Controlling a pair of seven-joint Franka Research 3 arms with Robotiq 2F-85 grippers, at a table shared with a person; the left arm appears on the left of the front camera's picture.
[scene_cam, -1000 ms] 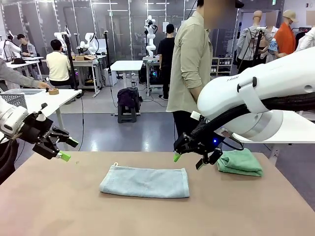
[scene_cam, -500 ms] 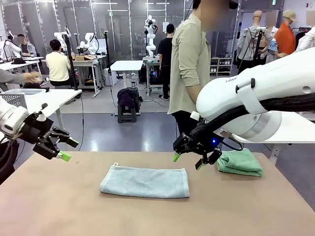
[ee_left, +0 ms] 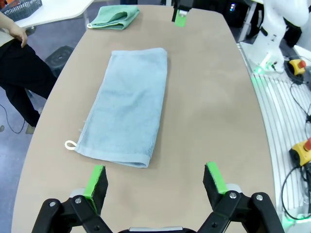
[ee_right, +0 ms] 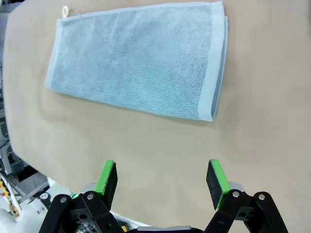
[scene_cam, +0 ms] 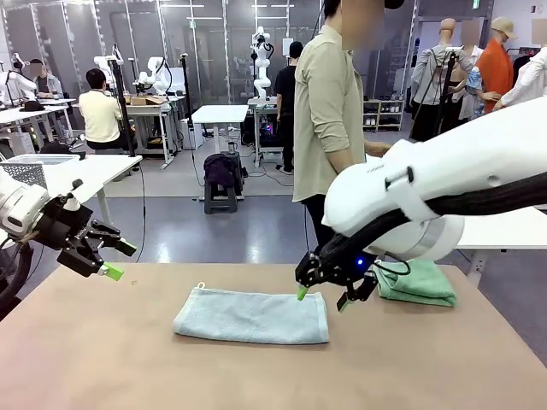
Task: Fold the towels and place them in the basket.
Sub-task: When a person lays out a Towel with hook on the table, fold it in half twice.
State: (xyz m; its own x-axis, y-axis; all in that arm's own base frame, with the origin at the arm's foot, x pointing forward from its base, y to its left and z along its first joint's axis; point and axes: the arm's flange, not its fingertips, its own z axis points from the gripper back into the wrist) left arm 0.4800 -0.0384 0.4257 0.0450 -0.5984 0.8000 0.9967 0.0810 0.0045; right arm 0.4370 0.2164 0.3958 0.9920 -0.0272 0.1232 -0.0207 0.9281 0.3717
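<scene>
Locate the folded pale blue terry-cloth towel (scene_cam: 252, 316) lying flat at the centre of the frame on the brown counter (scene_cam: 102, 359). The right end effector (scene_cam: 322, 298) hovers released near its upper right corner. You find the folded mint green terry-cloth towel (scene_cam: 416, 284) at centre right. The left end effector (scene_cam: 119, 260) hangs released at centre left.

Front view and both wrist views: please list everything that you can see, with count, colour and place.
pale blue towel: one, pale blue, folded flat, middle of the table
mint green towel: one, mint green, folded, far right of the table
basket: one, dark mesh, on the white side table
table: one, tan, in front of the robot
person: one, beige shirt, standing at the far side
left gripper: one, black with green pads, open, above the table's left edge
right gripper: one, black with green pads, open, at the pale blue towel's right end
</scene>
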